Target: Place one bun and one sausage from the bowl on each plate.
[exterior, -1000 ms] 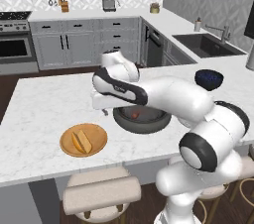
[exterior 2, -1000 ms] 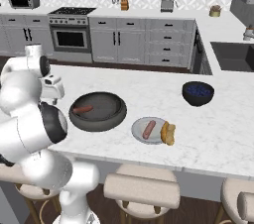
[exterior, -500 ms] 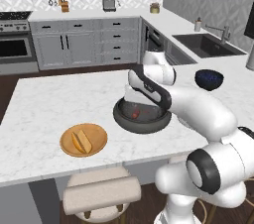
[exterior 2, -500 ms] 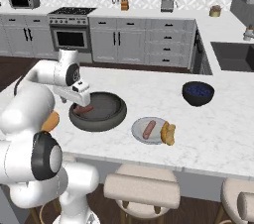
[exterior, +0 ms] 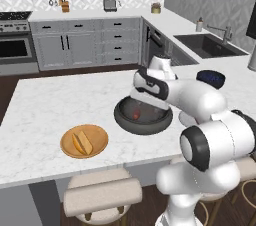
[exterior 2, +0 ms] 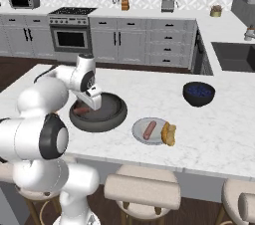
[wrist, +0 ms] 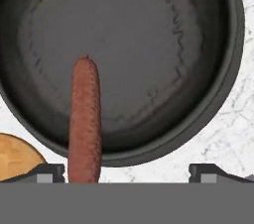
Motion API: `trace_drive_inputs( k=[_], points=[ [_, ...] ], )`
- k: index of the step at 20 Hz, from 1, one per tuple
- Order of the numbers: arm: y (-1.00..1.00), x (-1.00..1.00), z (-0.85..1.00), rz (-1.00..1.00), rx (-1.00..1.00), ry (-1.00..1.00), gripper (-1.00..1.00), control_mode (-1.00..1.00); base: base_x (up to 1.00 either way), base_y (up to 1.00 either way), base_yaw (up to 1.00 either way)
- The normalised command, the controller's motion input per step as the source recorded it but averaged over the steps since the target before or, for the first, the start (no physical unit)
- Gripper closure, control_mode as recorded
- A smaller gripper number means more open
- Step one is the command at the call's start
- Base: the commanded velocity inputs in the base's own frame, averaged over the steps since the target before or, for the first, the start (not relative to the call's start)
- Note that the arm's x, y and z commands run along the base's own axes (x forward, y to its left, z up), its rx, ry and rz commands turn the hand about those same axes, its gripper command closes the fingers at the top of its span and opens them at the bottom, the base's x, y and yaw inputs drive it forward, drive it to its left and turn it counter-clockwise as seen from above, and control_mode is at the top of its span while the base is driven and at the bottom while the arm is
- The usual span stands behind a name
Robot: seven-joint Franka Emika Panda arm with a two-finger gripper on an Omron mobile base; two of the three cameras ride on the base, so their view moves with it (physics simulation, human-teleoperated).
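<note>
The wide dark bowl (exterior: 145, 126) sits mid-counter with one reddish-brown sausage (wrist: 85, 124) lying against its near wall, also seen from the right as the sausage (exterior 2: 81, 111). My gripper (wrist: 129, 173) hangs open just above the bowl (wrist: 149, 44), and the sausage runs close inside one fingertip (wrist: 49, 172) without being gripped. From the sides the gripper (exterior: 142, 106) (exterior 2: 93, 105) points down over the bowl (exterior 2: 107, 119). A bun (exterior: 82, 142) lies on the tan wooden plate (exterior: 97, 151). The light grey plate (exterior 2: 141, 124) carries a sausage (exterior 2: 149, 130) and a bun (exterior 2: 169, 133).
A glossy dark-blue bowl (exterior 2: 198, 93) stands on the counter beyond the grey plate. The wooden plate's edge (wrist: 15, 158) shows beside the bowl in the hand view. Stools (exterior 2: 142, 191) line the counter's near edge. A sink (exterior: 207, 45) is at the far right.
The arm has swung from beside the wooden plate across to the dark bowl and come down over it. The jaws have stayed open throughout.
</note>
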Motion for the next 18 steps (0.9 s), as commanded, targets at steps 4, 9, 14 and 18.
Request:
trace_drive_inputs(
  k=[4, 9, 14, 18],
  points=[
    [0.01, 0.19, -0.21, -0.03, -0.01, 0.15, -1.00, -1.00, 0.00, 0.00, 0.00],
    [0.13, 0.08, -0.31, 0.00, 0.00, 0.13, -1.00, -1.00, 0.00, 0.00, 0.00],
    [0.22, 0.22, -0.26, 0.00, -0.04, 0.11, -1.00, -1.00, 0.00, 0.00, 0.00],
    [0.11, 0.03, -0.24, 0.00, 0.00, 0.05, -1.00, -1.00, 0.00, 0.00, 0.00]
  ],
)
